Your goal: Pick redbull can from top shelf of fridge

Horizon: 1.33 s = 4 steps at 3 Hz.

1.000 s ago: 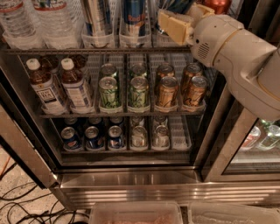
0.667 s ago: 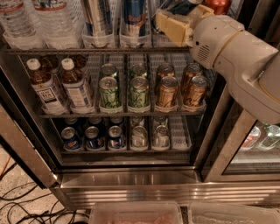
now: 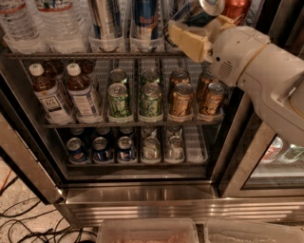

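White arm [image 3: 266,71] up-right; gripper [image 3: 191,34] at top shelf [image 3: 71,55] clasps tilted redbull can [image 3: 205,11].

The gripper [image 3: 190,40], up at the top shelf [image 3: 71,55] of the fridge [image 3: 142,194], is blocky and pale yellow. Behind it, the arm [image 3: 256,66] wears a thick, rounded off-white shell with 1 patch of small vent holes and a tan seam.
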Tool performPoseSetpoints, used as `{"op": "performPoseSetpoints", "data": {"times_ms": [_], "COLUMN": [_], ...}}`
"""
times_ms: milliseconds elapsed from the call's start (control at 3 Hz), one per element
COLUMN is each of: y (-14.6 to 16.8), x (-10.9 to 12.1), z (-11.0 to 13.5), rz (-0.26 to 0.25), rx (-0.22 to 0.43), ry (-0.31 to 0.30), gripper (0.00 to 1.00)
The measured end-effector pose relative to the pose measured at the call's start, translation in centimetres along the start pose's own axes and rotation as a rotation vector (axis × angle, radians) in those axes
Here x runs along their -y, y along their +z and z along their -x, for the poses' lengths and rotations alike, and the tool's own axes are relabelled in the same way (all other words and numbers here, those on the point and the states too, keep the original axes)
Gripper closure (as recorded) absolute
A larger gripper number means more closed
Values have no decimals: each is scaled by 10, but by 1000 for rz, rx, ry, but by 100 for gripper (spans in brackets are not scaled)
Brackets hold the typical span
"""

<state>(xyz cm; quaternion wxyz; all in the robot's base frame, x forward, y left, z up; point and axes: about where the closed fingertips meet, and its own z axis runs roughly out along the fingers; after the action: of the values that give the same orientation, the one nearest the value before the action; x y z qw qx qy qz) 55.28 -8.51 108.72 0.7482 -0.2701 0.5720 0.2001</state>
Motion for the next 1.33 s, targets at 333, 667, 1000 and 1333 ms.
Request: {"op": "performPoseSetpoints", "data": {"times_ms": [333,667,1000,1333], "y": [-9,-19,-29,-38], "x": [-13,-23,-31,-45], "z": [-3,-10,-24,-42], "rz": [35,76,113,191], "rx": [-33,-80,-144,-241], "ry": [-4,3,9,17], "gripper": [100,100,100,100]}}
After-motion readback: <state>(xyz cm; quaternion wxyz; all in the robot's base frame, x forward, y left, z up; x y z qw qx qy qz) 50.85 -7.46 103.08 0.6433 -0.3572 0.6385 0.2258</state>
